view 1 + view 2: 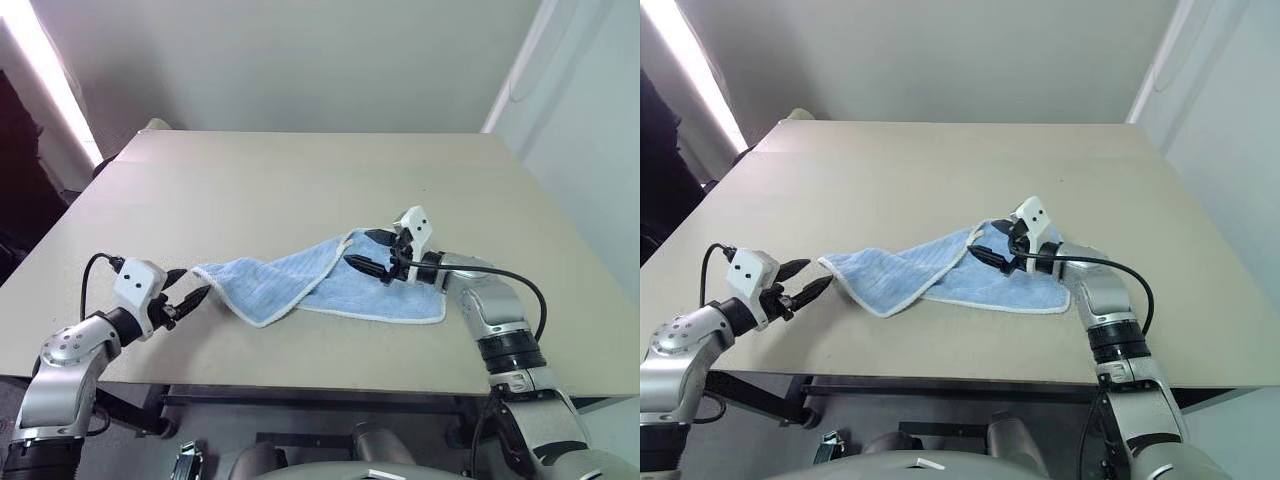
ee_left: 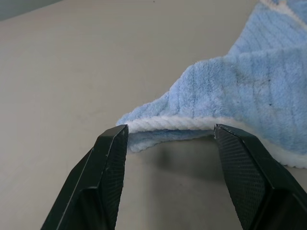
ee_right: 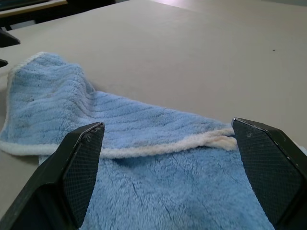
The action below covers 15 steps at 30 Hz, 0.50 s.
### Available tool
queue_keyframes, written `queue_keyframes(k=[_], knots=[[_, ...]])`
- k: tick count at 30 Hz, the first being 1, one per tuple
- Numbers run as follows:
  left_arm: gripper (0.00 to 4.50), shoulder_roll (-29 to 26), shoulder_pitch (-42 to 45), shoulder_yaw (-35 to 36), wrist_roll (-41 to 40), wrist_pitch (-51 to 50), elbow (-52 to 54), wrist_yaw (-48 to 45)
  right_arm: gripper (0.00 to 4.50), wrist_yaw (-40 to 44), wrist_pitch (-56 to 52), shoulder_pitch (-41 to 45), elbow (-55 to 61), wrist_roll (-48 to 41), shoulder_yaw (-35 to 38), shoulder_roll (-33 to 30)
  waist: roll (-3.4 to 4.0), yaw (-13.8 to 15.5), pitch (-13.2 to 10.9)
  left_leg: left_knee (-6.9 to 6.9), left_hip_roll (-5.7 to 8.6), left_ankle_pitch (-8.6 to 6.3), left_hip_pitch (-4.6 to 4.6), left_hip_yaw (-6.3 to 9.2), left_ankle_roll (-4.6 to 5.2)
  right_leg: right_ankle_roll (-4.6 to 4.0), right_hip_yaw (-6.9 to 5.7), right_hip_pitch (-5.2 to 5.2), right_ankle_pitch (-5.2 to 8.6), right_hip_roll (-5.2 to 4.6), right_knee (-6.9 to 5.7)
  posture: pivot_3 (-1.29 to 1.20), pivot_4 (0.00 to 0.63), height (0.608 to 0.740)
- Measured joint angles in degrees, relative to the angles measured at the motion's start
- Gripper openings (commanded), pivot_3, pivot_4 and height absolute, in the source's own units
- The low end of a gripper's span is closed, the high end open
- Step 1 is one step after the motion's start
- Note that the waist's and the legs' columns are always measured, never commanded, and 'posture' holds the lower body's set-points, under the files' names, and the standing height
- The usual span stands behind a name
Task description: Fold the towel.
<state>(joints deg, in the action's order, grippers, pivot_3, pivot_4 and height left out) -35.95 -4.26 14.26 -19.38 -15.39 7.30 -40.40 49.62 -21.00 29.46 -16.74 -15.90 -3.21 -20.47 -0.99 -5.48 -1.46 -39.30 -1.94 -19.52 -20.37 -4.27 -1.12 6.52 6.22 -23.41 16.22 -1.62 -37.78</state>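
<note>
Both sets of jaws spread and empty, left gripper [image 1: 193, 292] lining up on the crumpled towel [image 1: 320, 285] mid-table's left corner, right gripper [image 1: 374, 251] hovering over it — pinch shallow and that floppy hem could slip free.

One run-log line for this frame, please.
towel: rumpled, partly folded on table | left gripper: open at its left corner | right gripper: open over its right end | nothing held

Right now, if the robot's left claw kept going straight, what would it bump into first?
Probably the towel: its white-edged corner lies just ahead of the open left gripper, between its fingertips.
</note>
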Motion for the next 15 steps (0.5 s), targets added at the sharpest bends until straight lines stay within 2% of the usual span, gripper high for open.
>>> queue_keyframes(k=[4, 8, 11, 15], knots=[[3.02, 2.91, 0.57, -0.84, -0.94, -1.4, 1.26, 0.9, 4.46, 0.18, 0.62, 0.57, -0.11, 0.08, -0.39, 0.31, -0.01, 0.1, 0.0, 0.0, 0.02, 0.0, -0.02, 0.01, 0.01, 0.0, -0.01, 0.03, 0.0, -0.01, 0.06, 0.0, 0.0, 0.716], [3.02, 7.57, 3.13, -5.36, -1.38, -2.78, 1.84, 1.73, 4.46, 0.03, -0.76, -0.74, 1.37, -0.09, -0.43, 0.0, -0.02, 0.15, 0.01, 0.0, 0.07, -0.01, -0.03, 0.04, 0.01, 0.01, -0.04, 0.07, 0.0, -0.01, 0.12, 0.0, 0.0, 0.716], [3.02, 9.14, 5.34, -8.71, -1.12, -3.35, 1.73, 1.73, 4.46, 0.01, -2.59, -1.86, 2.38, -0.11, -0.39, -1.37, -0.02, 0.11, 0.01, 0.0, 0.1, 0.0, -0.02, 0.05, 0.01, 0.0, -0.04, 0.07, 0.0, 0.03, 0.12, 0.0, 0.0, 0.716], [3.02, 9.03, 7.89, -9.5, -1.8, -4.47, 0.56, 0.02, 4.46, -1.47, -5.18, -2.22, 4.91, -0.71, 0.78, -2.45, -0.01, -0.17, 0.01, 0.0, 0.09, 0.0, 0.0, 0.04, 0.0, -0.01, -0.03, 0.07, -0.01, 0.11, 0.11, 0.0, 0.0, 0.716]])
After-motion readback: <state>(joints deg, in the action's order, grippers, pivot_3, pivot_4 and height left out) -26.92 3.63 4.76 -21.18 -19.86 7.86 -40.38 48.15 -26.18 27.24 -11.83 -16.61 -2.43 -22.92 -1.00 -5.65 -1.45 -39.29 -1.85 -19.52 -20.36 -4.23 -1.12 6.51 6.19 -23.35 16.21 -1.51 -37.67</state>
